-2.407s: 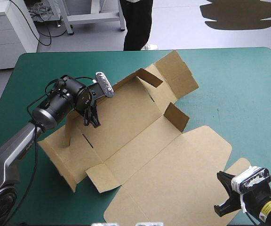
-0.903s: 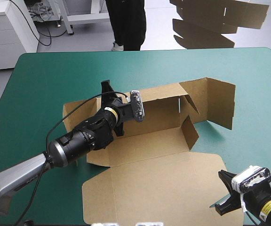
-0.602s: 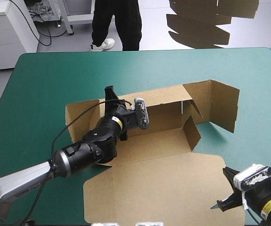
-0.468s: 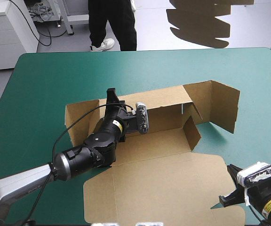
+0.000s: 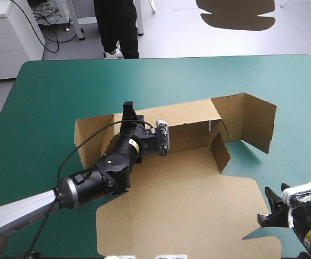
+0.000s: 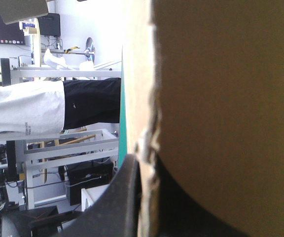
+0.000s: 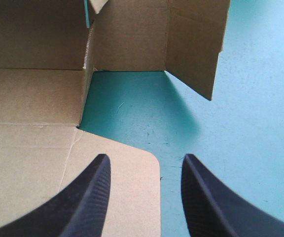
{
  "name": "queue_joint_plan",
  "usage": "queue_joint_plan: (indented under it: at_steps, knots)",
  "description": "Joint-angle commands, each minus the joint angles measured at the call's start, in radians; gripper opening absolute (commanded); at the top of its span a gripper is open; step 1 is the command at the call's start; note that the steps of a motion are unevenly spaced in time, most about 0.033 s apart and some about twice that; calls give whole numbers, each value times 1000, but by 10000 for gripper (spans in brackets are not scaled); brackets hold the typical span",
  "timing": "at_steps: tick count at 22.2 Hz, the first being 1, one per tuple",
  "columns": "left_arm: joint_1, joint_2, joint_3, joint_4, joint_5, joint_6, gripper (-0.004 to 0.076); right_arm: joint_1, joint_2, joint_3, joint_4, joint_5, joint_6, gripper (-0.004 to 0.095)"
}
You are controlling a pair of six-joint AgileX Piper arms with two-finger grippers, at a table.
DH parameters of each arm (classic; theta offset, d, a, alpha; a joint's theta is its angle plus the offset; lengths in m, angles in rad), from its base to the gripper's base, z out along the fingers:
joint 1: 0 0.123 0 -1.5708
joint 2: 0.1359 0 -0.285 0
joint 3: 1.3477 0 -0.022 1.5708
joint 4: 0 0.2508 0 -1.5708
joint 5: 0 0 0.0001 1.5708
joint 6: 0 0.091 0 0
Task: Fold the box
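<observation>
The left jaws are clamped on the top edge of the box's [image 5: 188, 208] far wall [image 5: 190, 120], with the board pinched between them. The edge looks frayed right at the pinch. The right jaws stand apart and empty by the rounded far-right corner of the flat lid [image 7: 33, 163].

To my eye the step is standing that long wall upright. I'd hinge it gently about its crease, not drag the sheet, and go easy on the frayed edge. The right jaws could pin the lid so nothing slides, and the right end panel [image 5: 259, 125], splayed outward, looks like it needs swinging in.

The box sits mid-counter [image 5: 47, 91], open side up. The tray's long axis runs left to right, roughly parallel to the far edge, and the lid points toward the robot.
</observation>
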Motion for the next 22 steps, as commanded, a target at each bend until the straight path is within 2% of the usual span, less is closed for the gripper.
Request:
queue_joint_plan:
  at_steps: [1,5,9,14,20,22]
  knots:
    - [-25,-59,-9,-44,-124,0,-8,-1,9,-29,-60,-48,36,437]
    - [-25,-98,-9,-48,-142,13,-8,-1,9,-29,-71,-44,54,437]
    - [-25,-106,-9,-61,-156,161,-8,-1,13,-31,-78,-38,66,437]
    - [-25,-117,-9,-101,-180,156,-8,-1,77,-77,-101,66,105,437]
    - [-25,-127,-9,-100,-177,96,-8,-1,149,-248,-109,79,101,437]
    - [-25,-127,-9,-98,-169,91,-8,-1,172,-320,-109,116,101,437]
